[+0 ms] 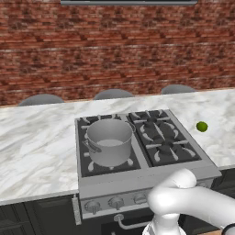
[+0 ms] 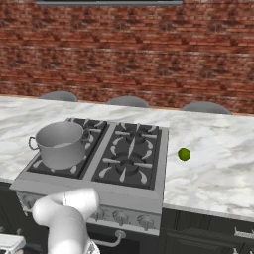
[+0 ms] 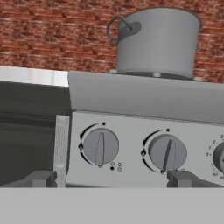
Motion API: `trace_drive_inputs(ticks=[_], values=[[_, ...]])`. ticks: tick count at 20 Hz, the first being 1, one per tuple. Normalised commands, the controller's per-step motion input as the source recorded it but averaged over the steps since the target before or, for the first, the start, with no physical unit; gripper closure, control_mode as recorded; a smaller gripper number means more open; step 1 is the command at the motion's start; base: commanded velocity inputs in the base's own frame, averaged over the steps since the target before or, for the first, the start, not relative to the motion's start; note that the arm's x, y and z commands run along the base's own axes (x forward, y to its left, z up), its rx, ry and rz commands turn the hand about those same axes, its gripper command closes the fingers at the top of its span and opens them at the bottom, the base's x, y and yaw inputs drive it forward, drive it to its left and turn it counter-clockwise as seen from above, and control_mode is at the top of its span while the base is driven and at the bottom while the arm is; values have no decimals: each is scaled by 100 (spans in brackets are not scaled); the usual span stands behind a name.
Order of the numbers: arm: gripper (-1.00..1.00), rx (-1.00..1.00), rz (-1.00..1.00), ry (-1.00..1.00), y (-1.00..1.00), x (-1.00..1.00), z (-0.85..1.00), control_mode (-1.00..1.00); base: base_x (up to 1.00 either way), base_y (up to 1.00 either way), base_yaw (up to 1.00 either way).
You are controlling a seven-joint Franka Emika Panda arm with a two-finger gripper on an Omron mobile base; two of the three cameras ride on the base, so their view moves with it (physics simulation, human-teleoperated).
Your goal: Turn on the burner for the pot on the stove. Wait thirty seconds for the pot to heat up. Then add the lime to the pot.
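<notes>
We face the knob [image 3: 100, 146], stiff and smooth; our gripper [image 3: 111, 178] gapes wide, so we should pinch its ridge.

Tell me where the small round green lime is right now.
The small round green lime sits on the white marble counter, right of the steel gas stove, apart from it.

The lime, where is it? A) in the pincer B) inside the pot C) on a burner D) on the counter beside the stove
D: the lime lies on the marble counter right of the stove, apart from the pot.
</notes>
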Motion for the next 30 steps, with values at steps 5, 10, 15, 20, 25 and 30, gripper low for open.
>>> trace_drive_inputs(ticks=[5, 10, 15, 20, 25, 30], values=[[-100, 0, 0, 0, 0, 19, 0, -100, 0, 0, 0], [-100, 0, 0, 0, 0, 26, 0, -100, 0, 0, 0], [-100, 0, 0, 0, 0, 28, -1, -100, 0, 0, 0], [-100, 0, 0, -3, 0, 18, -11, -100, 0, 0, 0], [-100, 6, 0, -3, 1, 2, -7, -100, 0, 0, 0], [-100, 4, 0, -3, 12, 15, -4, -100, 0, 0, 0]])
